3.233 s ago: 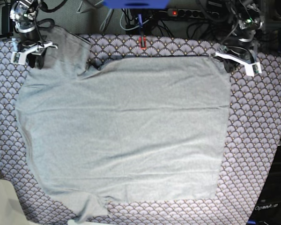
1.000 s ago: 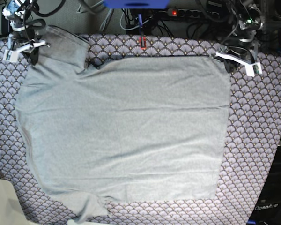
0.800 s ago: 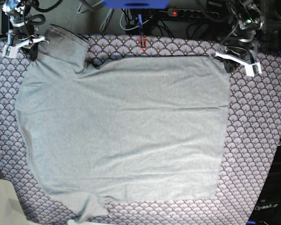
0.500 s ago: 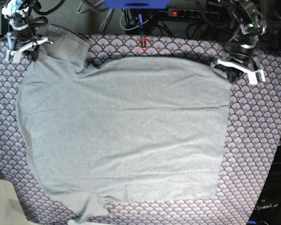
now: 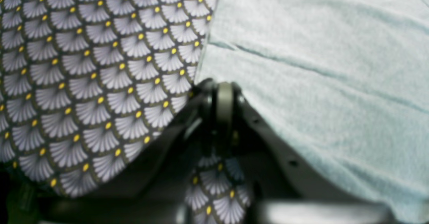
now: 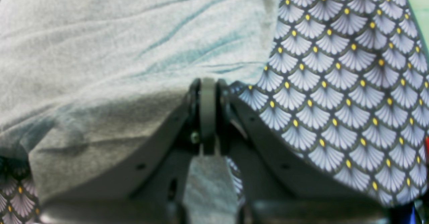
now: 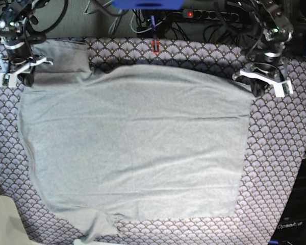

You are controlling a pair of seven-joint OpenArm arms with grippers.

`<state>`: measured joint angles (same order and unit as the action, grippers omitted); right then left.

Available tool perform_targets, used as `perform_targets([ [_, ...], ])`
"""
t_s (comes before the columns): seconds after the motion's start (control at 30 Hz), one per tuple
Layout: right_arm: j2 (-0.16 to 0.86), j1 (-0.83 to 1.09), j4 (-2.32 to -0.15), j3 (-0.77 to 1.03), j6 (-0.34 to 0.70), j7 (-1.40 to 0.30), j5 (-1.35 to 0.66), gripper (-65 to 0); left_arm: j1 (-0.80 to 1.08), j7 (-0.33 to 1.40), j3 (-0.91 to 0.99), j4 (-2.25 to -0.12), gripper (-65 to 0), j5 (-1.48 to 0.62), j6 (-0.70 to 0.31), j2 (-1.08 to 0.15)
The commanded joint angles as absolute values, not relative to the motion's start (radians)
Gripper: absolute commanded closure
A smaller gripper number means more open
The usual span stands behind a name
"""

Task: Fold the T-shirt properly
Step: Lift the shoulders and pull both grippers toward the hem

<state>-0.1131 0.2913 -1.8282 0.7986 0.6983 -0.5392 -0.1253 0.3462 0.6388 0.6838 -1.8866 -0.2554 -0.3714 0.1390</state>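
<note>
Both wrist views are blurry, and the pincer tips are shut at the shirt's edge. Left pincer is clamped on the T-shirt at its far right corner. Right pincer is clamped on the far left corner, lifting it. The rest of the shirt lies flat on the bench, its near edge visible in the base view.

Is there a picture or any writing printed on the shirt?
No, the T-shirt is plain grey all over in the base view, lying on the patterned cloth.
</note>
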Motion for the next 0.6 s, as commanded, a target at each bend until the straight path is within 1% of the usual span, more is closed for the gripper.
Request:
perform_targets([
  [0.0,-0.107,0.277,-1.856,0.783,0.698,-0.515,-0.142,0.0,0.320,0.607,0.687,-1.908,0.0,-0.271,-0.377,0.131],
  [0.17,-0.082,0.232,-1.851,0.727,0.698,-0.515,-0.140,0.0,0.242,0.618,0.687,-1.905,0.0,-0.260,-0.374,0.128],
  [0.33,-0.033,0.143,-1.847,0.693,0.698,-0.605,-0.140,0.0,0.130,0.757,0.688,-1.897,0.0,-0.260,-0.372,0.099],
  [0.43,-0.010,0.081,-1.825,0.677,0.698,-0.641,-0.140,0.0,0.074,0.799,0.688,-1.885,0.0,-0.254,-0.372,0.099],
  [0.57,0.053,-0.019,-1.733,0.627,0.698,-0.668,-0.140,0.0,-0.022,0.842,0.688,-1.844,0.0,-0.176,-0.371,0.104],
])
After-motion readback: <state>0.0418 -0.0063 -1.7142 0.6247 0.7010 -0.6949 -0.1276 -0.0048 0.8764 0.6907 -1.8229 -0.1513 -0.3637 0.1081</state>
